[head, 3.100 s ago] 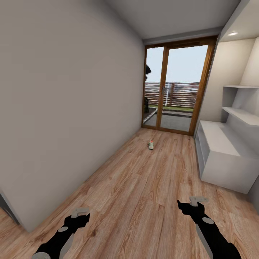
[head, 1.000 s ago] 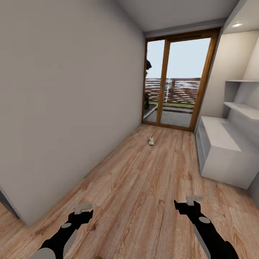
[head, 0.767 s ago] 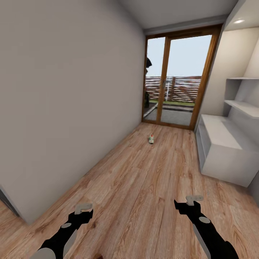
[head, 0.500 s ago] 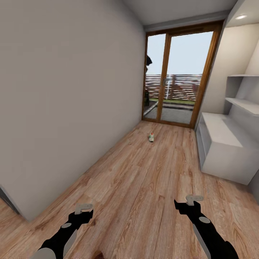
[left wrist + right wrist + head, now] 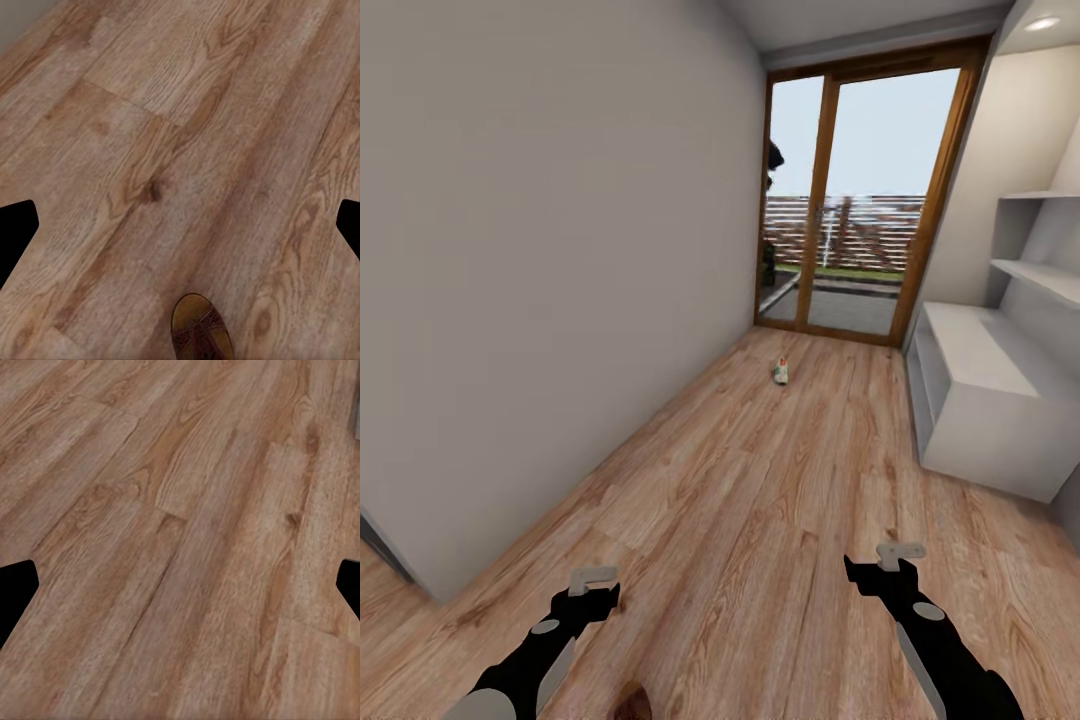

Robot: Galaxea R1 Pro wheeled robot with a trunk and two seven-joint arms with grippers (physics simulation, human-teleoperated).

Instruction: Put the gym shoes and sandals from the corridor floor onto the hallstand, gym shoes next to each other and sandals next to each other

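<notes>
While I lean forward over the corridor floor (image 5: 760, 500), both of my arms hang low in front of me and nothing is carried. My left claw (image 5: 593, 582) and my right claw (image 5: 890, 558) are both spread wide, with bare planks between the fingers.

One gym shoe (image 5: 781, 372) lies far ahead on the floor, near the glass door (image 5: 850, 210) and well apart from the hallstand (image 5: 980, 400). It is too small here to read its laces or stripes, and its partner I cannot place. One sandal (image 5: 199, 330) lies on the floor just in front of me, closer to my left claw; its toe end (image 5: 630, 700) shows at the lower edge of the head view.

I judge the sandal to be light, with a stiff sole and a softer strap, so the wide strap or the sole edges are good places to pinch. The gym shoe is probably light also, with a soft upper, so I would hold it at the heel collar or across the sides.

The hallstand has a flat top and open compartments; what shows of them seems empty, and the wall shelves (image 5: 1045, 270) above also.
</notes>
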